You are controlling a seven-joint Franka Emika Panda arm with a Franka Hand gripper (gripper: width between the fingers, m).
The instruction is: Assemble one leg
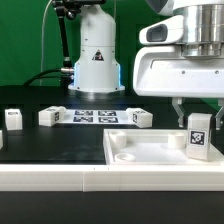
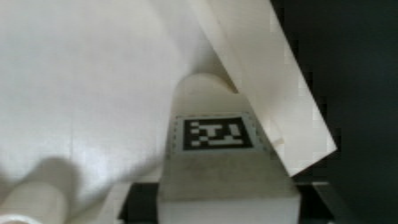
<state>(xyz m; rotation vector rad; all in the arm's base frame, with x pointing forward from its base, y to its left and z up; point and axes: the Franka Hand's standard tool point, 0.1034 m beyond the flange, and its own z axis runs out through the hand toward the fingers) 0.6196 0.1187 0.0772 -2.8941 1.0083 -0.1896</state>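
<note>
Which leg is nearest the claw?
The leg upright on the white panel, right below the claw; the other three sit off it, toward the exterior view's left.

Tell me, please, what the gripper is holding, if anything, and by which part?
The leg, by its top: the gripper has its fingers on either side of the top of the leg, which stands on the panel.

Tool (image 1: 199,112): upper body cut off by the exterior view's top and right edges. Contact with the leg (image 1: 198,135) is clear. Panel (image 1: 150,152): runs past the exterior view's right edge. Wrist view: leg's near end cropped; tag (image 2: 217,133) clear, pattern visible.
</note>
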